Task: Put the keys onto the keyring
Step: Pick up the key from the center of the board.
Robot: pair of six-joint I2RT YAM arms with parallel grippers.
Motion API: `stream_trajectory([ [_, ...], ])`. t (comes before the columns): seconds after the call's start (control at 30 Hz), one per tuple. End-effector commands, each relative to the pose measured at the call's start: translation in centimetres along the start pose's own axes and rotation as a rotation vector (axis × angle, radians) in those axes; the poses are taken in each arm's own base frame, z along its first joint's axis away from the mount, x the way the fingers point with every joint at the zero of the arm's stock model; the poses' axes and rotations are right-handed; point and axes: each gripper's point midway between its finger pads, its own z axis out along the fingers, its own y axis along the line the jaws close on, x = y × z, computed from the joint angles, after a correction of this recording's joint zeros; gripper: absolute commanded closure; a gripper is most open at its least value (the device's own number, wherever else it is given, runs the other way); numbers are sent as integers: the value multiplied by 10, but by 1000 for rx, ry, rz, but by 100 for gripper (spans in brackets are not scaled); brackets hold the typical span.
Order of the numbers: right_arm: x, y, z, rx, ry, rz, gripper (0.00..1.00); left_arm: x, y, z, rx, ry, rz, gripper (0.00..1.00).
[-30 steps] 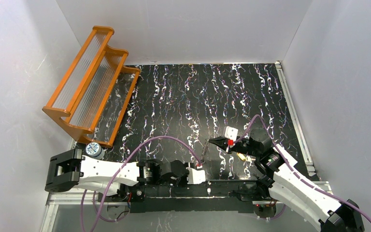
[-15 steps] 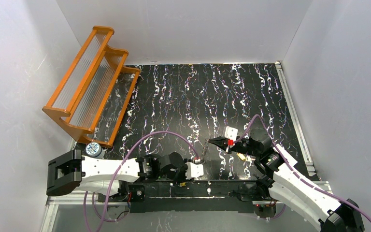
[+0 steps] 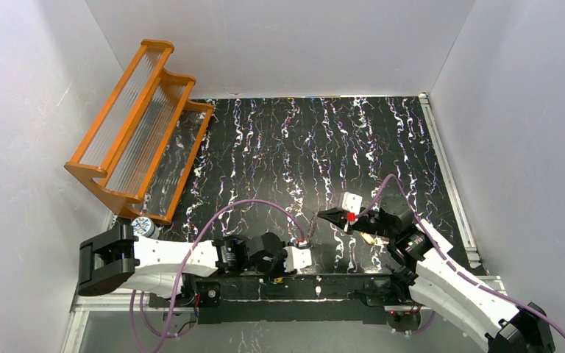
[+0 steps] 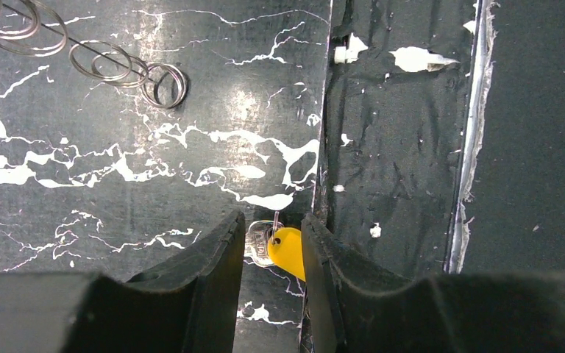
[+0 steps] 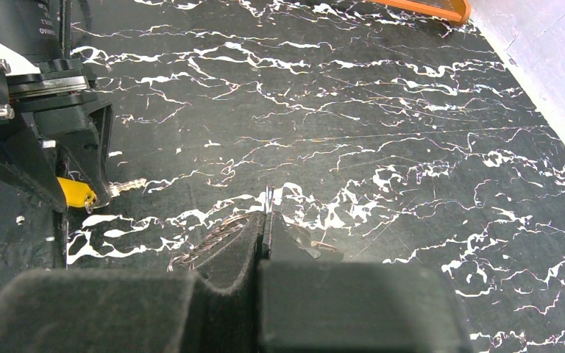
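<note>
Counting it up: two arms, the left arm (image 3: 162, 257) and the right arm (image 3: 449, 283), each trailing a purple cable (image 3: 250, 208). I'm seeing one key (image 4: 288, 250) for sure and one keyring (image 4: 110, 62), which is looking like a string of thin silver wire loops. Then one orange rack (image 3: 136, 125) and one little round blue-and-white thing (image 3: 141, 226). A yellow bit (image 3: 368, 237) is also showing under the right arm's wrist, too small to tell what it is.

The rack is the only container-ish thing. It's sitting tilted in the far left corner, showing stepped tiers with ribbed clear panels. The round thing is sitting just beside the rack's near end.

Well apart from the rack, off to its right and toward the near edge, the left gripper (image 4: 271, 222) is pointing down. Its fingers are part open around the key, yellow head against one finger, silver blade toward the other. The key is sitting right at the mat's near seam.

A bit farther right of the rack, the right gripper (image 5: 266, 220) is squeezing fully together on one end of the keyring, with wire poking up from the tips. The rest of the loops are hanging down from it, trailing toward the key.

Everything is sitting on a black mat (image 3: 287, 147) with white marble streaks, and plain white walls (image 3: 279, 44) are boxing it in.
</note>
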Motion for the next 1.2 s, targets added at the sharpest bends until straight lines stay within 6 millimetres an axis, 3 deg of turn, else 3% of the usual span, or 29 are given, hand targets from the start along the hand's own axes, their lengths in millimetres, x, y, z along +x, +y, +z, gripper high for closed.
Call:
stream_trajectory([
  [0.0, -14, -2, 1, -4, -34, -18, 99, 1, 4, 1, -20, -1, -13, 68],
  [0.33, -14, -2, 1, -4, -33, -17, 99, -12, 3, -1, 15, 51, -4, 66],
  [0.73, -13, -1, 1, -5, -34, -15, 99, 15, 13, -20, -7, 265, 79, 58],
  [1.17, -13, -1, 1, -6, -35, -14, 99, 3, 5, -3, 46, 210, 71, 62],
])
